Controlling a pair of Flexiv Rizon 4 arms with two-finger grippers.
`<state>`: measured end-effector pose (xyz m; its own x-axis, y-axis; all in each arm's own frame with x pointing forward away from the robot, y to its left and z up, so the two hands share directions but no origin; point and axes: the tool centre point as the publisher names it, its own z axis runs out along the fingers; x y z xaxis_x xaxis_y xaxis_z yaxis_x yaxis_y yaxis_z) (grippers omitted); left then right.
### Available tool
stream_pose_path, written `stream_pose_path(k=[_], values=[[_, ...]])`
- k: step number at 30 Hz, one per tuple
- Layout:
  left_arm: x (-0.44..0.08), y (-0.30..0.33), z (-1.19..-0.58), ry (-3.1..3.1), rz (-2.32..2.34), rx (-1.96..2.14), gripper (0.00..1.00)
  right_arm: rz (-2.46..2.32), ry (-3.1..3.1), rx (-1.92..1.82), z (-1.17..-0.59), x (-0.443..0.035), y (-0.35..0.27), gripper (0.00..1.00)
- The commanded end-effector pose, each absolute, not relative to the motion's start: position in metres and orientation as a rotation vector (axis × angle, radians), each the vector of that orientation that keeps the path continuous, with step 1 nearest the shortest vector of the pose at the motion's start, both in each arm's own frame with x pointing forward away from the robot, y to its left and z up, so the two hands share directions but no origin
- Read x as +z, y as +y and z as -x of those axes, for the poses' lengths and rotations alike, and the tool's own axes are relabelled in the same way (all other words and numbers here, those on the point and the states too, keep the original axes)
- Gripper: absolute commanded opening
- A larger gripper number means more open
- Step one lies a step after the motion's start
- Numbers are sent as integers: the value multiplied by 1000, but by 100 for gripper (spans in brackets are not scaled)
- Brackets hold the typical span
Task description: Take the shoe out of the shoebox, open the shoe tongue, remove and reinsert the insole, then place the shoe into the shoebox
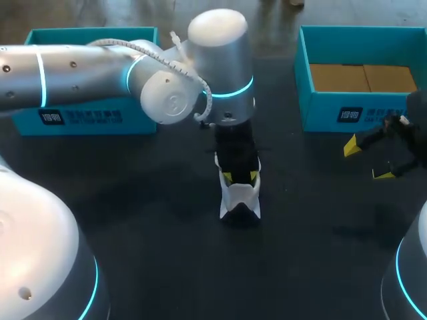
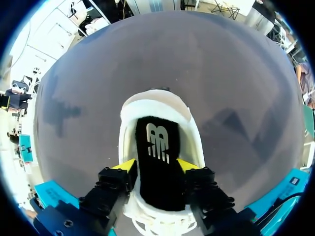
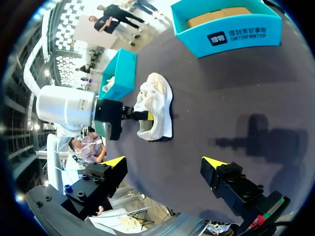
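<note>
Left gripper (image 2: 156,165) clamped across floppy black foam insole (image 2: 157,142) in light white sneaker (image 2: 147,105), pinch its edges gently; right gripper (image 3: 163,161) fingers apart.

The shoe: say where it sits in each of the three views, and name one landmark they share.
Head view: shoe in the middle of the table, under the left gripper.
Left wrist view: shoe ahead of and under its gripper.
Right wrist view: shoe across the table, ahead of the open right gripper.
Shared landmark: the left gripper at the shoe.
</note>
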<state>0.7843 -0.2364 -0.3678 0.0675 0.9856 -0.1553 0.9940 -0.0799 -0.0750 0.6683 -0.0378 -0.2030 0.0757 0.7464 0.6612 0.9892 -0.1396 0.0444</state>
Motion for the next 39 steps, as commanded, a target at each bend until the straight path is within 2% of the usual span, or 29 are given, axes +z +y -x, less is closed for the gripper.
stream_pose_path(k=[1, 2, 4, 9, 22, 39], values=[[-363, -228, -786, 2094, -2248, -262, 63, 1945, -1717, -775, -668, -203, -37, 100], [-363, -228, -787, 2095, -2247, -261, 64, 1945, -1717, -775, -668, -203, -37, 100], [-364, -228, -789, 2099, -2244, -261, 73, 1945, -1717, -775, -668, -203, -37, 100], [-362, -230, -790, 2100, -2249, -257, 79, 1945, -1717, -775, -668, -203, -37, 100], [-340, -235, -799, 2064, -2242, -249, 77, 1945, -1717, -775, -668, -203, -37, 100], [-314, -221, -786, 2038, -2265, -320, 91, 1945, -1717, -775, -668, -203, -37, 100]])
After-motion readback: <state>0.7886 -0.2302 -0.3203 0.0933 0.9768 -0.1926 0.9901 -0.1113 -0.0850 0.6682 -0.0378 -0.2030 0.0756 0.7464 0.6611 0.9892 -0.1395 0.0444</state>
